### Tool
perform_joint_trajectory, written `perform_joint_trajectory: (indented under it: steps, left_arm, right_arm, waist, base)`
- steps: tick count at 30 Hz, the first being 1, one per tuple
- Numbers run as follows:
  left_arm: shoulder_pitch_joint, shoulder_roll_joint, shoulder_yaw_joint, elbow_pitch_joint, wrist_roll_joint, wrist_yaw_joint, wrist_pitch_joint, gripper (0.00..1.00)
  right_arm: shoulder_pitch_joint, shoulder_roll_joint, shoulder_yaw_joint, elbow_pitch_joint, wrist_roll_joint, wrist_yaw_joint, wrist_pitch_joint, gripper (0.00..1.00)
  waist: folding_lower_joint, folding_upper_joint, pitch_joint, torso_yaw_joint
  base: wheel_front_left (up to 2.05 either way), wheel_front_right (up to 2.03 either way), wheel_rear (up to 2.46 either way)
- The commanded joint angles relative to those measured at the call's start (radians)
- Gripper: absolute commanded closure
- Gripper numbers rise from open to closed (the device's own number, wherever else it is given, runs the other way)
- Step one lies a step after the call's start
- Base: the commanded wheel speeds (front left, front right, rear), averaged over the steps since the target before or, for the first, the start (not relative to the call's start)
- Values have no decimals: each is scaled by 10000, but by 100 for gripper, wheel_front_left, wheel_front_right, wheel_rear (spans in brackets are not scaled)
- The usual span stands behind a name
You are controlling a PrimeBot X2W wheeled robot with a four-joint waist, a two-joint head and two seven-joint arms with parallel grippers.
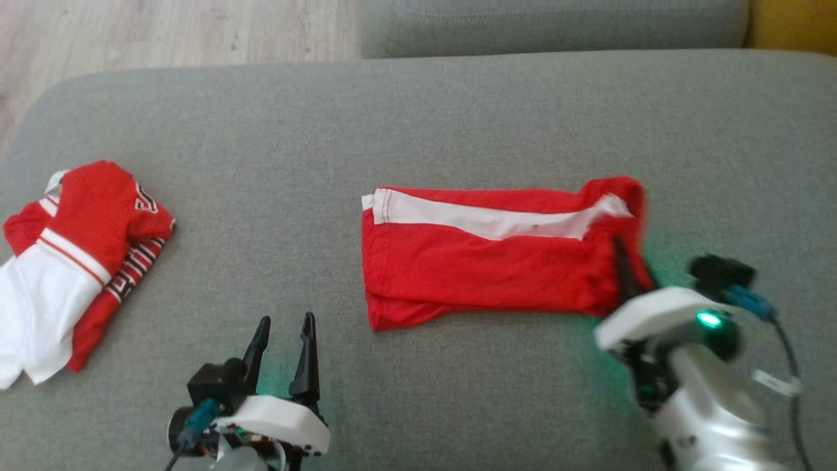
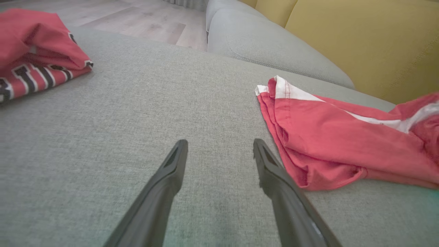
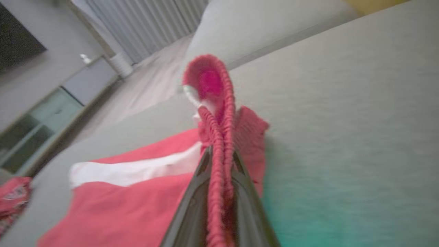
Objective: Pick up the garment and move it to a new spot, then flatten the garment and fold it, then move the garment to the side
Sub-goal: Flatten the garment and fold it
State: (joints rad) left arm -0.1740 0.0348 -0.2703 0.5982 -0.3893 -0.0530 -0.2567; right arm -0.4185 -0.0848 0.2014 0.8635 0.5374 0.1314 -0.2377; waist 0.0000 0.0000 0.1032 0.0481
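Note:
The garment [image 1: 484, 261], red shorts with a white side stripe, lies folded in half on the grey sofa seat [image 1: 418, 124]. My right gripper [image 1: 621, 252] is shut on the gathered waistband at its right end. In the right wrist view the red elastic band [image 3: 219, 137] runs between the two dark fingers and loops up above the right gripper [image 3: 219, 154]. My left gripper [image 1: 284, 333] stands open near the front edge, left of the garment [image 2: 343, 137]. In the left wrist view the left gripper [image 2: 219, 151] has bare cushion between its fingers.
A second folded pile of red and white clothes [image 1: 72, 261] lies at the seat's left end, the same pile [image 2: 34, 51] at upper left in the left wrist view. A grey back cushion [image 1: 556, 26] and yellow cushion [image 2: 360, 44] border the far side. Wooden floor [image 1: 163, 33] lies beyond.

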Motion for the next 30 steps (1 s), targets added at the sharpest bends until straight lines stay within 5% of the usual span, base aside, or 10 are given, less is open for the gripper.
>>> perform_joint_trajectory:
  steps: [1,6,13,14,15,16,17,25,30]
  left_arm:
    - [24,155,167,-193,-44,-18,-51,0]
    - [232,154,-87,-89,-129,24,-51,0]
    - [325,154,-305,-118,-231,43,-51,0]
    - [335,154,-317,-140,-250,61,-51,0]
    - [349,154,-321,-144,-263,68,-51,0]
    - [349,154,-321,-144,-263,68,-51,0]
    - [360,154,-325,-128,-262,66,-51,0]
    - [383,154,83,-185,-68,150,-51,0]
    - [331,154,386,-433,201,166,-51,0]
  right_arm:
    - [-195,217,545,-576,381,-7,70,100]
    - [-190,303,2572,-2169,1774,-7,402,100]
    - [-623,338,3857,-1774,2087,-7,357,100]
    - [-684,340,4012,-1618,2165,-7,316,82]
    - [-762,341,4136,-1442,2183,-7,227,43]
    - [-762,341,4136,-1442,2183,-7,227,43]
    - [-831,342,4193,-1272,2219,-7,113,0]
    - [-1086,344,5076,-1251,2546,-7,-227,0]
    - [-723,208,3545,-1589,948,-7,-237,0]
  waist:
    - [0,0,-104,81]
    - [0,0,-360,766]
    - [0,0,-333,1924]
    - [0,0,-327,2061]
    - [0,0,-326,2179]
    - [0,0,-326,2179]
    - [0,0,-323,2273]
    - [0,0,-397,1825]
    - [0,0,-541,1058]
  base:
    - [0,0,0]
    - [0,0,0]
    - [0,0,0]
    - [0,0,0]
    - [0,0,0]
    - [0,0,0]
    - [0,0,0]
    - [0,0,0]
    - [0,0,0]
